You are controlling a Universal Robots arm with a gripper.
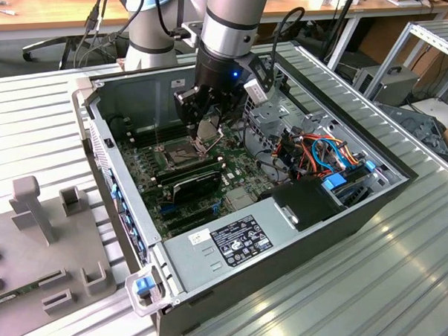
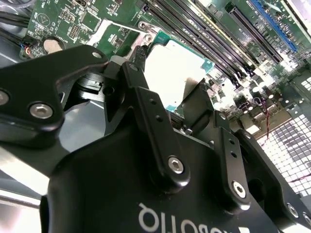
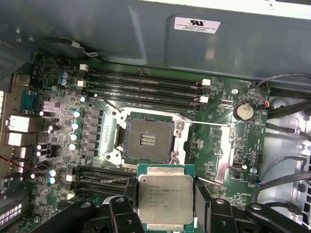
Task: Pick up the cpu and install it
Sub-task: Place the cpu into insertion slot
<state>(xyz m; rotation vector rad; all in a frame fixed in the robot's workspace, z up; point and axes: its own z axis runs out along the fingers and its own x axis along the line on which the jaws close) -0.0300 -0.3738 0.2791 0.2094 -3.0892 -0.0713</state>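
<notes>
Jaws are pinching the cpu (image 3: 165, 196) by two opposite edges, socket (image 3: 146, 141) sitting just past their tips; looks light, stiff, fragile.

Setting was a robotics lab or test workshop. Evidence: a silver-grey jointed robot arm (image 1: 233, 26) stood at a ribbed silver metal bench top (image 1: 407, 279). On the bench lay an open grey steel desktop computer case (image 1: 288, 273) with its green motherboard (image 1: 157, 167) exposed. A grey moulded fixture plate with slots and posts (image 1: 42, 250) sat at the exterior view's left. Behind ran long pale wooden desks (image 1: 53, 12), loose black cables (image 1: 99, 25), a wheeled chair base (image 1: 51, 47) and a bare aluminium profile frame (image 1: 426, 36).
</notes>
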